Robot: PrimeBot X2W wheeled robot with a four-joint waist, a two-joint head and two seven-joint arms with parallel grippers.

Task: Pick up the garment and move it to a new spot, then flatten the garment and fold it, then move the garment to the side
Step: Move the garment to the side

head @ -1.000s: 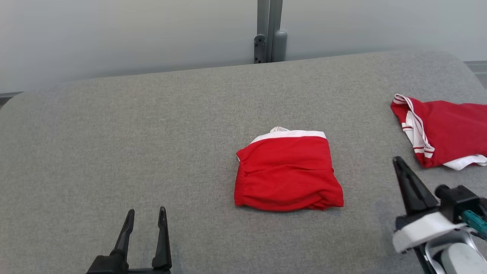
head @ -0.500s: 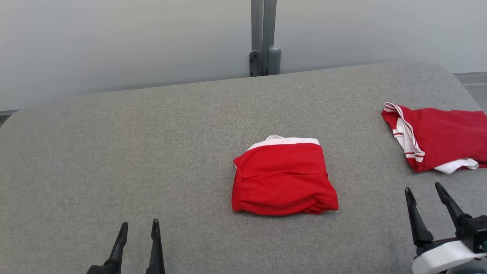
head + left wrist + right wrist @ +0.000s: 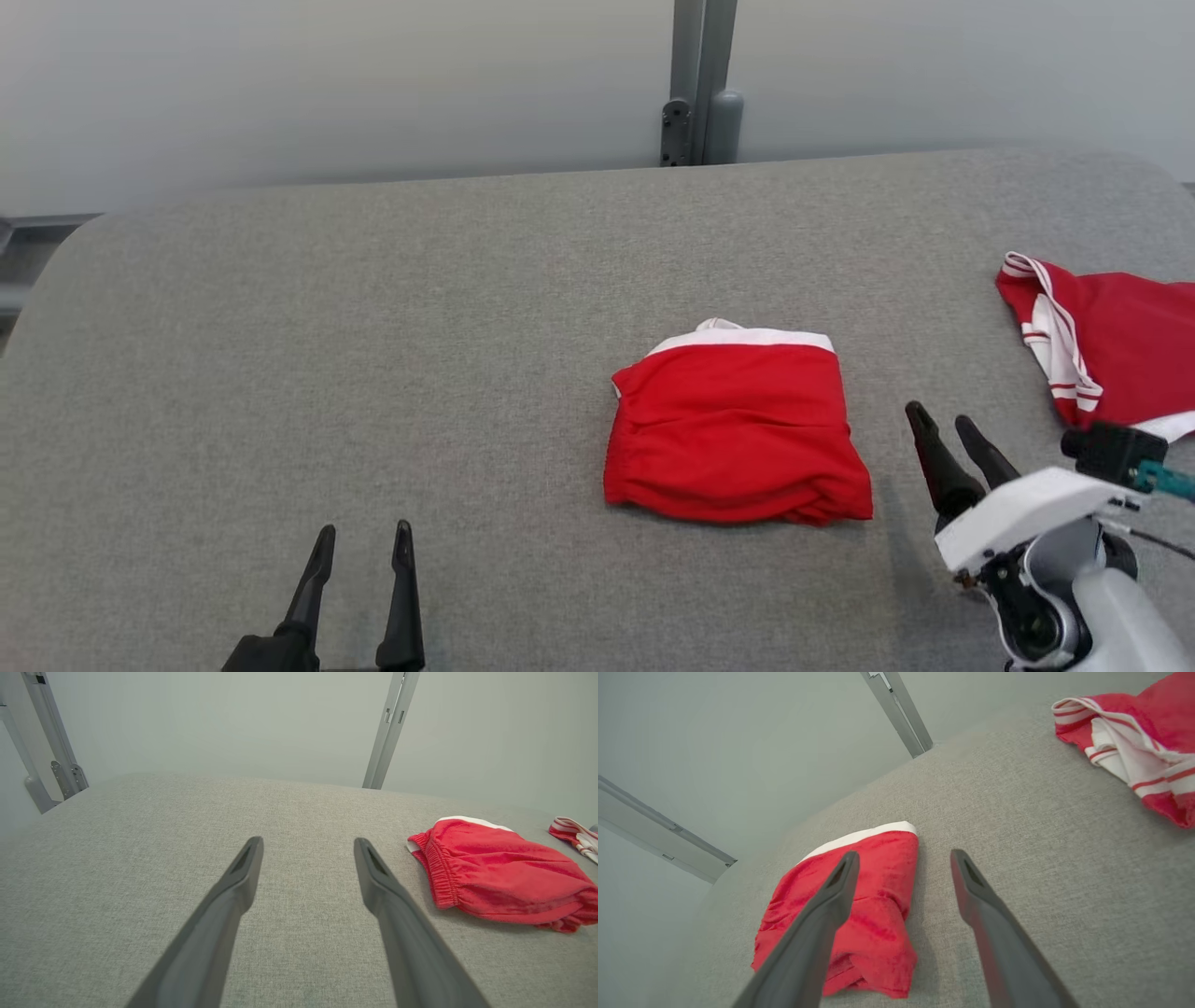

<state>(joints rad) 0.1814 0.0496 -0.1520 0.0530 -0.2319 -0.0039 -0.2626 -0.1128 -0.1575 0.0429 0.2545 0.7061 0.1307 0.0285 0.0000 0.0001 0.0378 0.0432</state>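
Near the middle of the table lies the folded garment, roughly square it seems, just left of our right gripper, open and empty; our left gripper, equally spread and bare, sits farther off.

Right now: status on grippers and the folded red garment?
Left gripper open, empty, low left. Right gripper open, empty, just right of folded red garment. Second red garment far right, apart.
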